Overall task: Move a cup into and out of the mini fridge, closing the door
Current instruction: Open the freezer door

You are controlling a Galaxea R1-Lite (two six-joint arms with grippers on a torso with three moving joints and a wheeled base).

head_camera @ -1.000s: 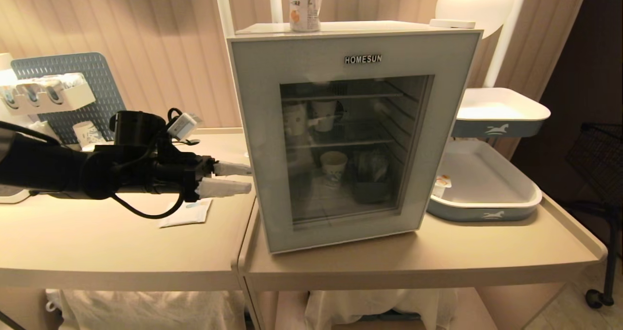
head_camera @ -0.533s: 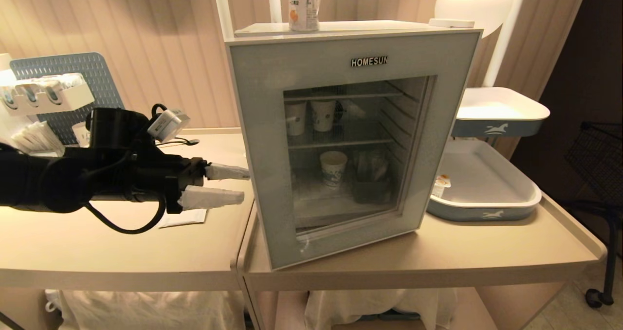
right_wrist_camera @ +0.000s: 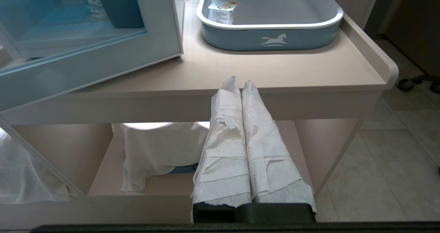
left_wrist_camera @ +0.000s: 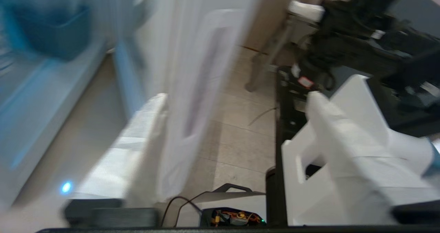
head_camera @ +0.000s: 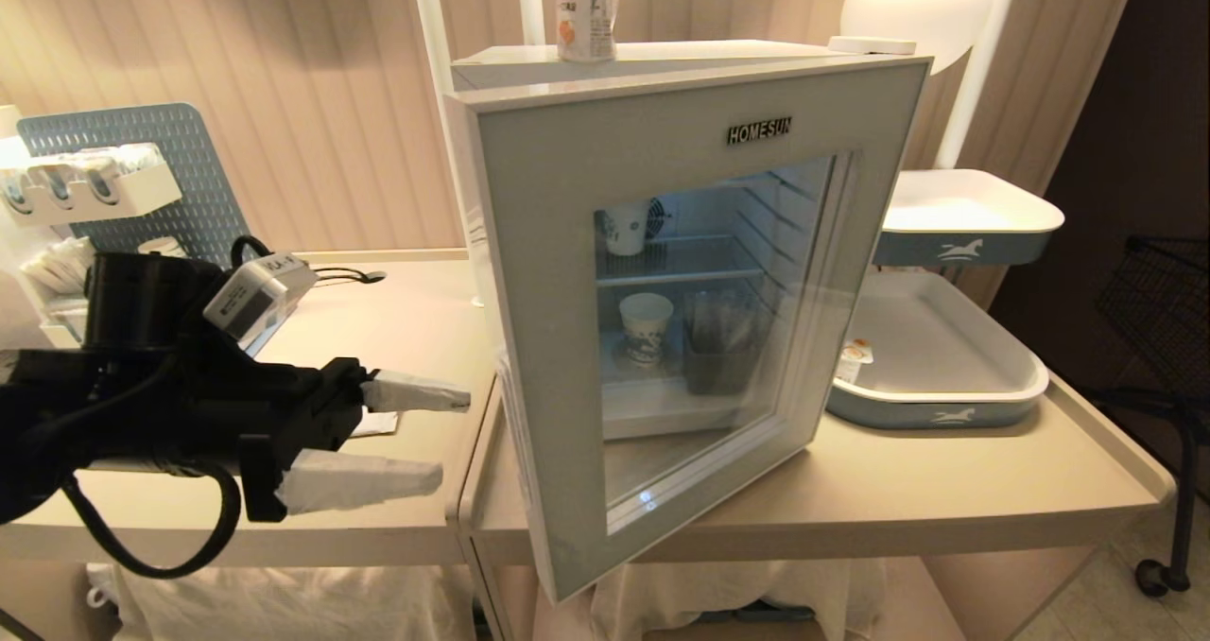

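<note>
The mini fridge (head_camera: 662, 55) stands on the beige table, lit inside. Its grey-blue glass door (head_camera: 558, 338) hangs partly open, the free left edge swung out toward me. The cup (head_camera: 586, 12), a white tub with an orange fruit picture, stands on the fridge's top. My left gripper (head_camera: 454, 438) is open just left of the door's free edge, with nothing between its wrapped fingers (left_wrist_camera: 330, 130). The blurred left wrist view shows the white door edge (left_wrist_camera: 206, 71) close by one finger. My right gripper (right_wrist_camera: 240, 83) is shut and empty, low before the table's front edge.
Inside the fridge stand white paper cups (head_camera: 647, 324) and a dark container (head_camera: 714, 353). A grey-blue tray (head_camera: 945, 409) to the right holds another small tub (head_camera: 854, 357). A second tray (head_camera: 964, 234) sits above it. A pegboard rack (head_camera: 123, 178) stands at the back left.
The door has swung from shut to partly open and the fridge light is on. My left gripper has drawn back toward me, staying open.
</note>
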